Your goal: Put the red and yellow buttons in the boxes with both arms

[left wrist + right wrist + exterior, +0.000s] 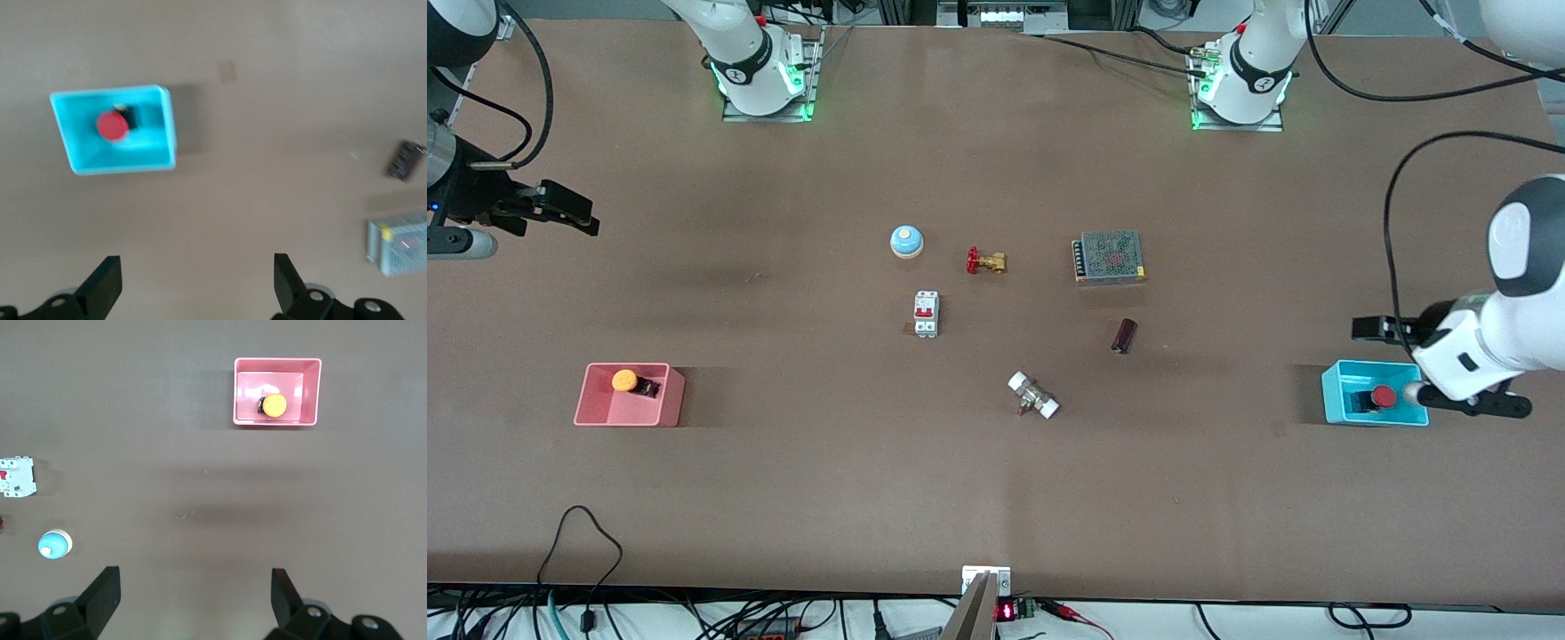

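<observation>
Red button lying tipped in cyan box, cap facing left pincer hanging released over it, yellow button lying tipped in pink box, right pincer hanging released over table.

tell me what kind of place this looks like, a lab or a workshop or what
Most likely a robotics lab set up for manipulation trials. Two arms are bolted to a bare brown table, cables trail off its edges, and assorted parts like a circuit breaker and power supply lie between a pink box and a cyan box.
</observation>
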Robot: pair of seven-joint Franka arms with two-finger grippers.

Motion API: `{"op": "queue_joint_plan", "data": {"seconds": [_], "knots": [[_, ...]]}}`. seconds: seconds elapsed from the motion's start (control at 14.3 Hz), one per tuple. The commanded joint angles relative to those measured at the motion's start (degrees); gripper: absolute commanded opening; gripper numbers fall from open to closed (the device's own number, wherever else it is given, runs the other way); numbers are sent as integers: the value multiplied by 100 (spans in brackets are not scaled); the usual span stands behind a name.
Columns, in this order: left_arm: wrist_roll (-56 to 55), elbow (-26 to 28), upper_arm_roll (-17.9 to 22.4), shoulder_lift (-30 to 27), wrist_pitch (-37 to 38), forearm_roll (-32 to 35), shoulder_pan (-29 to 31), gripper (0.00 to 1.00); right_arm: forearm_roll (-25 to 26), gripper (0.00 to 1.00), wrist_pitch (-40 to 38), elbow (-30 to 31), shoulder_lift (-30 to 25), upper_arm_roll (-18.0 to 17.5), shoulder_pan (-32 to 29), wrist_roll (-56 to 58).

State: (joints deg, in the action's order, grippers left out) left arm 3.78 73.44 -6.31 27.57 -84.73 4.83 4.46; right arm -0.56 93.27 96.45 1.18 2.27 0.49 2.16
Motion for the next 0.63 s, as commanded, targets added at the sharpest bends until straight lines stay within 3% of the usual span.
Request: {"op": "queue_joint_plan", "data": {"seconds": [0.0,0.14,0.28,0.35,0.56], "knots": [[-141,-390,15,-260,728,-35,-103,100,82,100,-2,76,-21,-33,-23,-101],[-228,-392,15,-601,1080,-70,-209,100,82,100,15,67,-21,-25,-32,-93],[-317,132,50,-1216,724,-106,-253,100,82,100,15,67,-12,-25,-41,-93],[-291,493,59,-1523,356,-114,-244,100,82,100,15,67,-12,-25,-41,-93],[-291,2372,68,-2841,-1357,-325,-122,100,82,100,24,67,-4,-25,-41,-93]]}}
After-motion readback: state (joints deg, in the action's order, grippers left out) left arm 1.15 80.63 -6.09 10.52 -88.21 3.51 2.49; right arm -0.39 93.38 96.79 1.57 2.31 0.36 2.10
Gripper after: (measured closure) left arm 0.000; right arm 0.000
